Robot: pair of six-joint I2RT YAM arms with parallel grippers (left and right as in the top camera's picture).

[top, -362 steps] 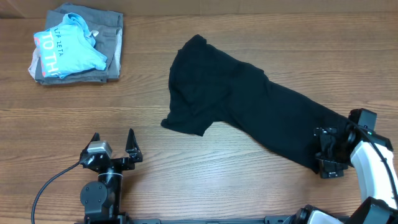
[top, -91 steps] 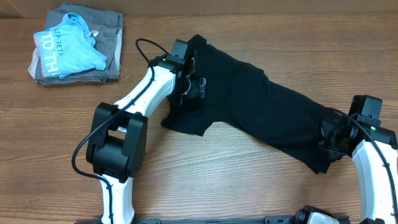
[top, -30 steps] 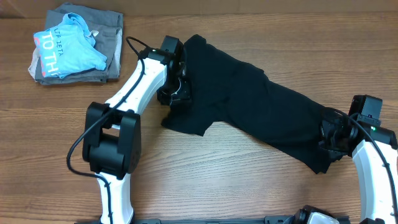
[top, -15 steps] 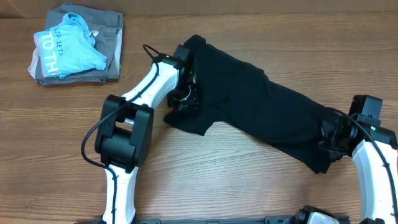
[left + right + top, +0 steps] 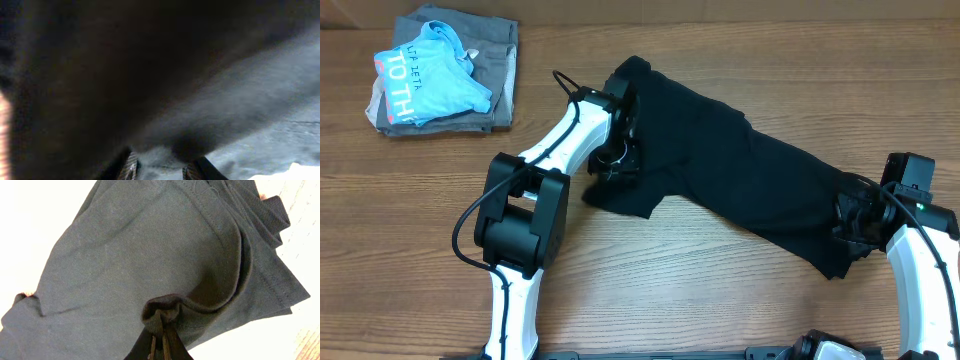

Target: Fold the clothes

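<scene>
The clothes [image 5: 720,160] are one black garment lying in a slant from the upper middle of the table down to the lower right. My left gripper [image 5: 618,160] is pressed onto its left part, just above the sleeve. In the left wrist view dark cloth [image 5: 150,75] fills the frame, and the left gripper [image 5: 164,170] has its fingertips [image 5: 131,167] apart with cloth showing between them. My right gripper [image 5: 848,240] is at the lower right end. The right wrist view shows this gripper [image 5: 159,347] shut on a bunched fold of the garment [image 5: 140,255].
A light blue shirt with lettering [image 5: 430,80] lies on a grey folded garment [image 5: 500,60] at the far left corner. The left arm's base [image 5: 546,355] stands left of the black garment. Bare wooden table [image 5: 720,310] runs along the front.
My left gripper has shifted from over the bare table to the right, toward the back and down onto the cloth, and its jaws have narrowed. The right arm has shifted and risen a little, and its gripper has shut.
</scene>
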